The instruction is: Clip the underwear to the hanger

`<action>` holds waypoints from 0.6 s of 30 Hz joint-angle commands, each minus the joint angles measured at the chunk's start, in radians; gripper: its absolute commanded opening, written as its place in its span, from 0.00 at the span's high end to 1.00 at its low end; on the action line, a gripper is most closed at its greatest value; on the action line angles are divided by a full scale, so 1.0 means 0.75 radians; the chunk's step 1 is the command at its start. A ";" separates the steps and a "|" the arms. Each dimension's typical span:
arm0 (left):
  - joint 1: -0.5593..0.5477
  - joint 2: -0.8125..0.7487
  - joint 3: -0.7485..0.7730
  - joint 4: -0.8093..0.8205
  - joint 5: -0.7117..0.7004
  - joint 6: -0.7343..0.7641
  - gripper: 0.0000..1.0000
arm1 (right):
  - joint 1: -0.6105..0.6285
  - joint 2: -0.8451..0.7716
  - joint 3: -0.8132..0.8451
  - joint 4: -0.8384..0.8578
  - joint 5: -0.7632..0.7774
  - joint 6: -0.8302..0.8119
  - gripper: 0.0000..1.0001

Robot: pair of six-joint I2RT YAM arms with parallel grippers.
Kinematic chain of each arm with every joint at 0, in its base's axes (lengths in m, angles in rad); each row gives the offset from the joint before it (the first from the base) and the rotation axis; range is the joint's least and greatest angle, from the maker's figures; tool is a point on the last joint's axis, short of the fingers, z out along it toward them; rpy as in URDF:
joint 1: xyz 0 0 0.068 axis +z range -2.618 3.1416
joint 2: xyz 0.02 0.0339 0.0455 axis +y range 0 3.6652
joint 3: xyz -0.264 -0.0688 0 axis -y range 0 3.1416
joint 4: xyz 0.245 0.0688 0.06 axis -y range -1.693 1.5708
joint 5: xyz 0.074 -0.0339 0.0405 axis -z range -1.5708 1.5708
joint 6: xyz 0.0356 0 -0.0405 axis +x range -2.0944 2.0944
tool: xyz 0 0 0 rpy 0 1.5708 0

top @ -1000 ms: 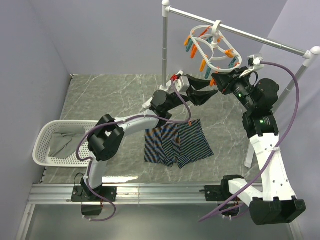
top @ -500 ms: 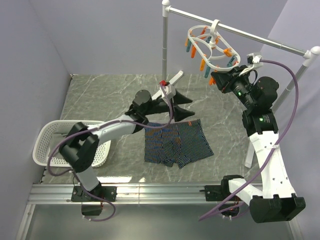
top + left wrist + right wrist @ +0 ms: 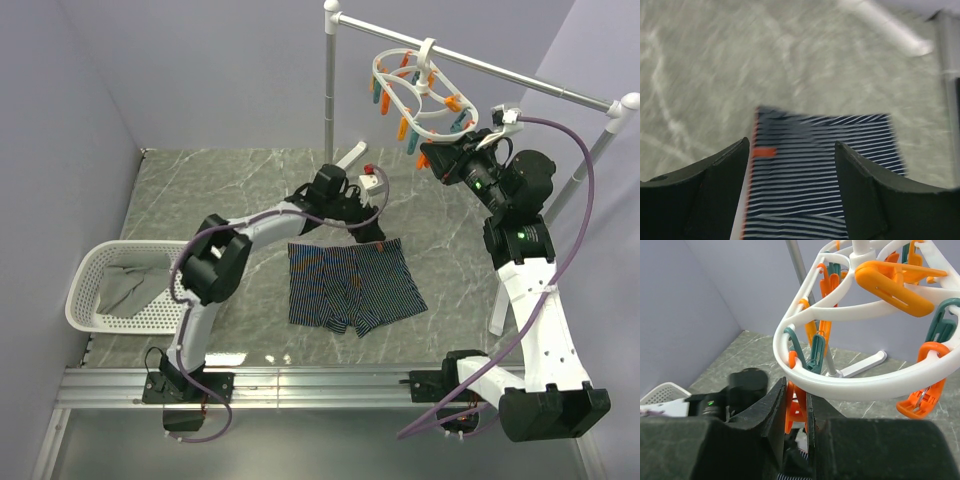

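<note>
Underwear (image 3: 810,190) below parted left gripper (image 3: 791,145)

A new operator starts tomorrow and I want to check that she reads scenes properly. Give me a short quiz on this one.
1. True or false: the underwear is already clipped to the hanger.
2. What does the right gripper pinch? A) an orange peg B) the underwear C) nothing
3. Fill in: the left gripper hovers over the underwear with its jaws ___.
Key: 1 false; 2 A; 3 open.
</note>
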 commanded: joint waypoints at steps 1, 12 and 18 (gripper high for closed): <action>0.038 0.114 0.220 -0.291 -0.056 0.130 0.25 | 0.004 0.000 0.053 0.031 -0.043 -0.001 1.00; 0.093 0.274 0.345 -0.387 -0.029 0.281 0.18 | -0.098 0.020 0.094 -0.025 -0.130 0.016 1.00; 0.089 0.319 0.390 -0.459 0.003 0.351 0.22 | -0.127 0.030 0.116 -0.049 -0.141 0.005 1.00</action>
